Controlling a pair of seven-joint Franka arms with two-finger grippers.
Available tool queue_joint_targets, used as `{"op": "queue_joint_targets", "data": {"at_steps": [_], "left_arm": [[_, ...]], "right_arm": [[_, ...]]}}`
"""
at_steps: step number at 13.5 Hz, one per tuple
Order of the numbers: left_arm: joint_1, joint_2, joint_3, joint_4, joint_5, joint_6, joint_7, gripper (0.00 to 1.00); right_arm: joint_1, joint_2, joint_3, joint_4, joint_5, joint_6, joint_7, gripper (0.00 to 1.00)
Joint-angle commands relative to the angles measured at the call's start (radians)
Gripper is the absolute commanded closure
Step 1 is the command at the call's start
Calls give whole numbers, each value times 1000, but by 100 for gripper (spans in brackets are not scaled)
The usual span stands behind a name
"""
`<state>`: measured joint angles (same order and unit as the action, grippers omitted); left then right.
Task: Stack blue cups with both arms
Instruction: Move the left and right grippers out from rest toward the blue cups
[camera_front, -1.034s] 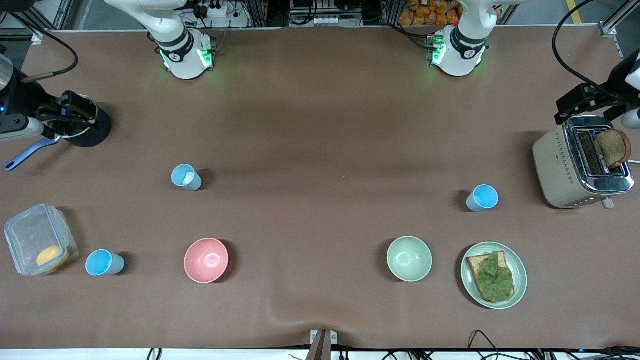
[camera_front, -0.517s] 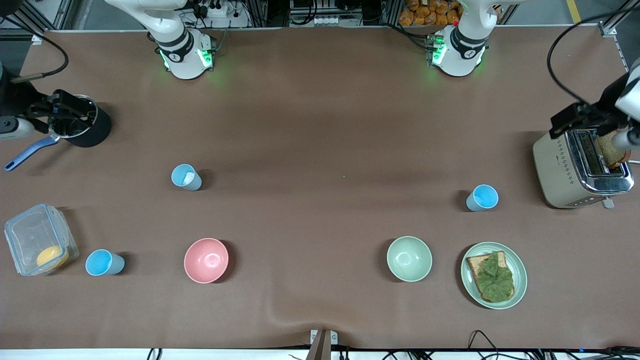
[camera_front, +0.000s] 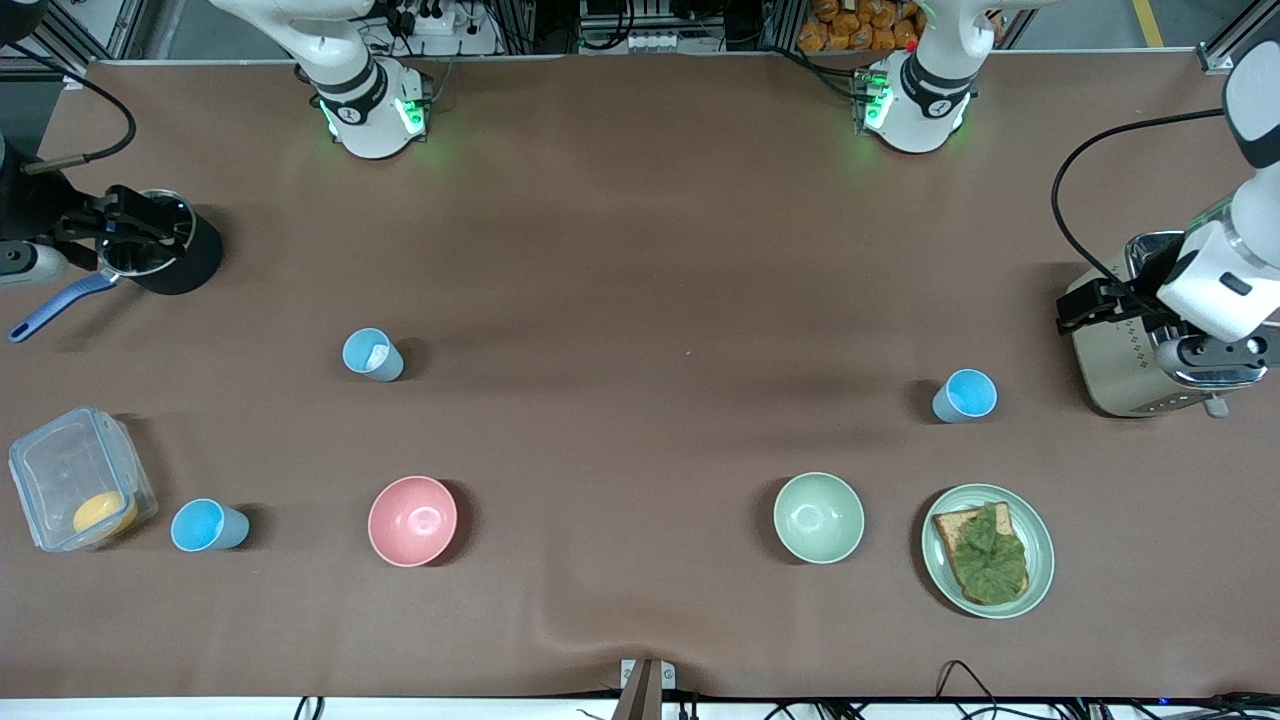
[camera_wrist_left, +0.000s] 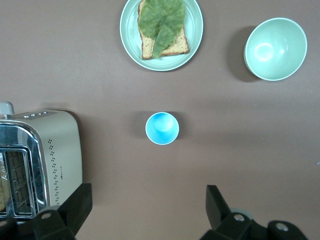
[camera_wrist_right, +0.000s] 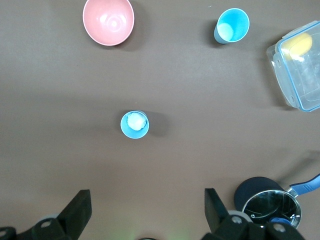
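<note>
On the brown cloth-covered table (camera_front: 640, 300) stand three small light-blue plastic cups (camera_front: 373, 354), while the left gripper (camera_wrist_left: 145, 212) and right gripper (camera_wrist_right: 145, 212) both hang wide open, holding nothing.

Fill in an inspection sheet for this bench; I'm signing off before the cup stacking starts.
Surface: brown table, a wrinkle at its camera edge.
Job's things: three blue cups, upright, apart: pale cup, cup by box, cup by toaster.
Clutter: pink bowl, green bowl, plate with toast, box, pot, toaster.
Grippers: left pincer open over the toaster; right pincer open over the pot.
Cables: on both wrists; more at the table's edges.
Surroundings: frame rails, power strips.
</note>
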<state>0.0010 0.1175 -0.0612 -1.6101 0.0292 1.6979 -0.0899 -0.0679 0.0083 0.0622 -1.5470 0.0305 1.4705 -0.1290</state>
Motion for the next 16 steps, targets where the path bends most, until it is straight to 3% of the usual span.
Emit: {"op": "queue_joint_targets", "data": {"at_steps": [1,6,9,14,16], "left_arm": [[4,5,-2,-14,-15,28,30,0],[14,22,-2,-43,-12,77,30,0],[14,25,0,-126,-12,189,30,0],[17,109,3,-143,-6,232,30,0],[27,135,0,-166,47,281,33,0]], "right_arm": [[-7,4,10,21,11,-16,8,0],[-3,4,14,24,9,-15,6,0],[-3,4,14,22,8,-15,5,0],[-10,6,13,21,2,-16,-3,0],[-7,6,13,18,-6,-16,0,0]]}}
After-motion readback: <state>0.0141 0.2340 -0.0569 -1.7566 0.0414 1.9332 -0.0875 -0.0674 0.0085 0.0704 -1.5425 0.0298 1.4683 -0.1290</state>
